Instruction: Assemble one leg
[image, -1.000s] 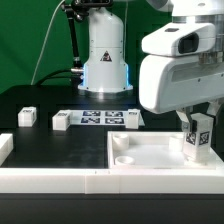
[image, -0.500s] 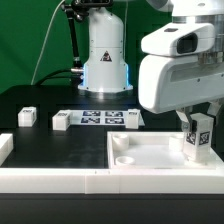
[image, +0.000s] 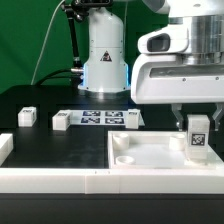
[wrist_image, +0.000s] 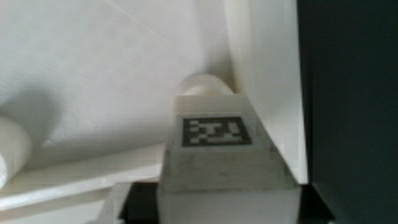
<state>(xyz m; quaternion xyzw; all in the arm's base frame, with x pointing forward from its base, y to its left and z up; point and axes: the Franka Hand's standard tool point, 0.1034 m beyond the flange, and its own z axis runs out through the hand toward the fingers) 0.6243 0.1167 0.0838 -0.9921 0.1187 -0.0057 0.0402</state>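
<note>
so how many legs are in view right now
4 legs: one leg in the gripper over the white tabletop, two loose at the exterior view's left, one by the marker board. The arm may hide more.

Panel (image: 150, 152) fills the exterior view's lower right. Its middle is bare and open from above. The gripper (image: 197, 128), clamped on the leg (image: 198, 140), takes up the panel's right edge. A white wall (image: 50, 180) blocks the bottom. At left center, the black table (image: 40, 140) is free in front of 2 blocks (image: 27, 116). The marker board (image: 100, 118) lies flat at center. The arm base (image: 105, 55) closes the top center.
</note>
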